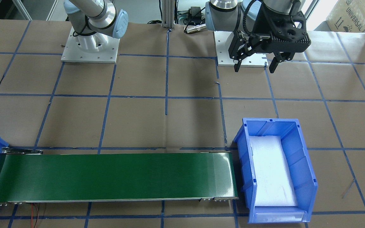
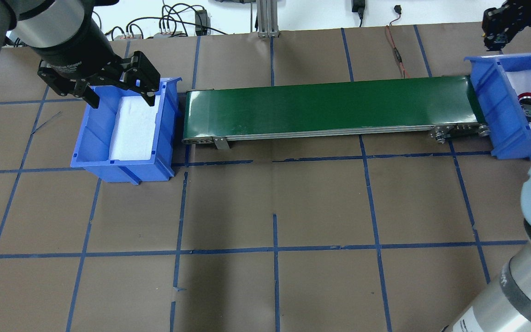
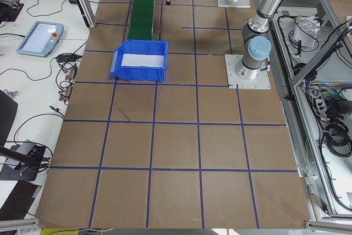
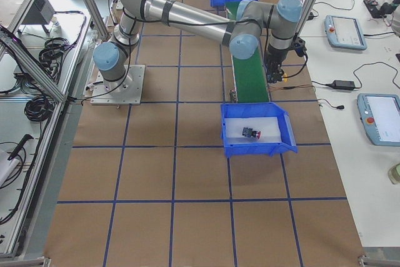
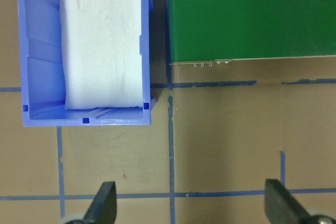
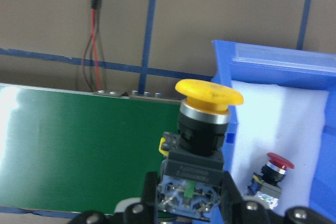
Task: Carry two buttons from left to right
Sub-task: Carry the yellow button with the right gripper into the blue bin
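My left claw (image 2: 122,99) hangs high over the table, jaws spread wide and gripping nothing. From its wrist camera the left bin (image 5: 31,114) sits at about 10 o'clock, with a white foam pad (image 5: 102,40) lining its floor.

Moving right, the green belt (image 2: 330,108) runs from just beside that bin across to the right bin (image 2: 500,110). At 10 o'clock from the belt's far end, a red and black wire (image 2: 397,50) trails across the brown table (image 2: 274,207).

On to my right claw (image 6: 190,195): jaws pinched in on the grey-green rear block of the yellow button (image 6: 207,124), which is held on its side with its mushroom cap pointing sideways. It is held in the air above the right end of the belt, right at the bin's near wall. From overhead the claw shows at about 11 o'clock from the right bin.

Last, the red button (image 6: 273,174) lies tipped on the white foam inside the right bin, at 4 o'clock from the yellow one and apart from it.
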You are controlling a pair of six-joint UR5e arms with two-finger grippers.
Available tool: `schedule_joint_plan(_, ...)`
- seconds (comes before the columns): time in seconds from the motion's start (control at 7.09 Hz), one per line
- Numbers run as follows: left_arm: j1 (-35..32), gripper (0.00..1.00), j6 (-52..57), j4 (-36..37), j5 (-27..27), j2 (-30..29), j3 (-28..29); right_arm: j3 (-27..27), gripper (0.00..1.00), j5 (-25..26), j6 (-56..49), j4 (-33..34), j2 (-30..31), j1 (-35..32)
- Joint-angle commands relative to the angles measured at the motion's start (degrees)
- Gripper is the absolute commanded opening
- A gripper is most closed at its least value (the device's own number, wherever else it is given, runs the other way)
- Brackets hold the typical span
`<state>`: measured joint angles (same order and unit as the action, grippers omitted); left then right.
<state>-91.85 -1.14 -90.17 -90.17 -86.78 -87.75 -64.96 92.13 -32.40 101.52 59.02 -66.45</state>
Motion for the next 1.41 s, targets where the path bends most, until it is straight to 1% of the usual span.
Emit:
schedule_joint_plan(0.0,0.0,1.0,0.0,-0.01,0.0,0.12,-0.14,1.67,0.14,-2.02,-7.2,0.61,-4.08,5.69)
schedule_joint_plan(0.56,0.0,1.0,0.0,-0.01,0.0,0.12,-0.14,1.67,0.15,-3.09,-9.69,1.23,-8.47,9.3)
schedule_joint_plan(0.71,0.0,1.0,0.0,-0.01,0.0,0.12,-0.14,1.67,0.15,-4.92,-10.04,1.14,-9.61,9.58)
schedule_joint_plan(0.99,0.0,1.0,0.0,-0.01,0.0,0.12,-0.14,1.41,0.15,-5.12,-10.4,1.23,-10.41,9.58)
schedule_joint_plan(1.13,0.0,1.0,0.0,-0.01,0.0,0.12,-0.14,1.59,0.15,-6.16,-10.75,1.58,-11.63,9.58)
schedule_joint_plan(1.27,0.0,1.0,0.0,-0.01,0.0,0.12,-0.14,1.41,0.15,-5.65,-10.75,1.58,-12.26,9.58)
